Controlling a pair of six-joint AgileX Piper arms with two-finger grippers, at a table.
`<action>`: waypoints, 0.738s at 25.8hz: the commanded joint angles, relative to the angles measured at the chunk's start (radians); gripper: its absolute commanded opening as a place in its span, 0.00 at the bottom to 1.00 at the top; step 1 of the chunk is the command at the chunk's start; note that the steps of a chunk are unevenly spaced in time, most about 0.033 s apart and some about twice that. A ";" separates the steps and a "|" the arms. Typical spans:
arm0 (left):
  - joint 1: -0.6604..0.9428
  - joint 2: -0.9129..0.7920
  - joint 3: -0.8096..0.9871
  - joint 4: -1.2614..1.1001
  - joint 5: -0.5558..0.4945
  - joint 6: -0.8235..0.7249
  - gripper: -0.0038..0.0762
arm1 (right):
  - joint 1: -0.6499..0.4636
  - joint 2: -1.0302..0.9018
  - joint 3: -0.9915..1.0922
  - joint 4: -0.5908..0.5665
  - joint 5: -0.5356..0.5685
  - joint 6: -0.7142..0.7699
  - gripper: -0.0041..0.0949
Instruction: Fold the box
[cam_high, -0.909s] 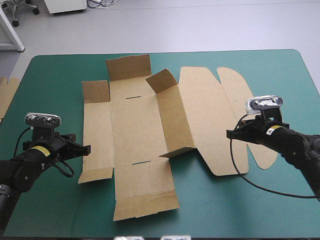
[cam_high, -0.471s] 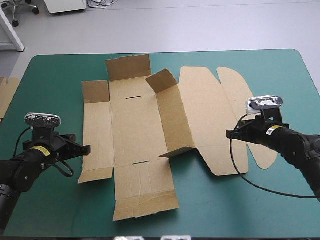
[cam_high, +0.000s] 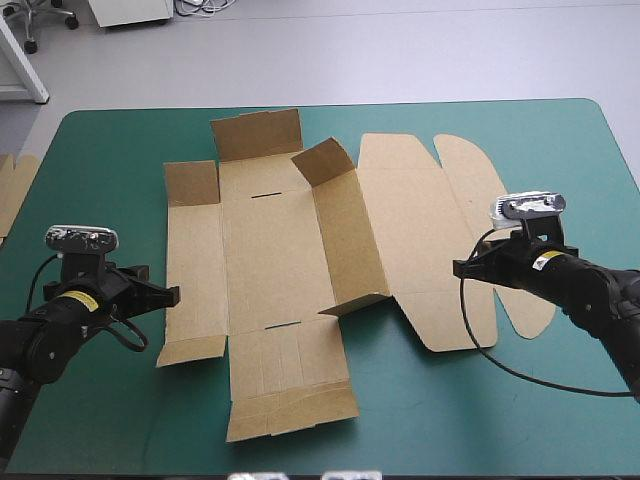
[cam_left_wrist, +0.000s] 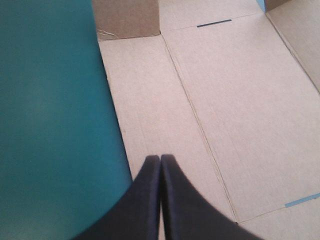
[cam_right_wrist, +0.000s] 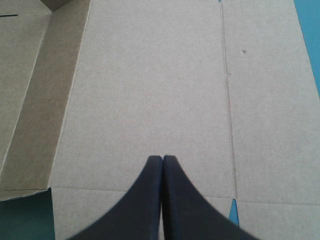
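The brown box (cam_high: 300, 250) lies as a cut sheet across the middle of the teal-green table, mostly flat, with one long wall (cam_high: 345, 235) and a few end flaps raised. My left gripper (cam_high: 172, 296) is shut at the sheet's left edge; in the left wrist view the left gripper (cam_left_wrist: 160, 159) rests over the left side panel (cam_left_wrist: 150, 100). At the sheet's right part my right gripper (cam_high: 460, 268) is shut too; in the right wrist view the right gripper (cam_right_wrist: 163, 159) hovers over the flat lid panel (cam_right_wrist: 150, 85). Neither holds board.
More brown board (cam_high: 12, 190) shows at the table's left edge. Bare teal-green cover (cam_high: 520, 420) lies in front of the sheet and along its left and right sides. A rounded lid flap (cam_high: 475, 180) lies flat at the far right.
The left arm has shifted very slightly away from the sheet's left edge. The box and the right arm have not moved.
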 joint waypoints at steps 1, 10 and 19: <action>0.045 0.003 -0.039 -0.021 -0.064 -0.021 0.03 | -0.007 -0.021 -0.036 0.012 -0.052 -0.009 0.02; 0.239 0.153 -0.243 -0.411 0.053 0.280 0.05 | -0.007 -0.021 -0.036 0.012 -0.054 -0.007 0.02; 0.613 0.488 -0.296 -1.026 0.390 0.630 0.05 | -0.007 -0.021 -0.036 0.010 -0.052 -0.007 0.02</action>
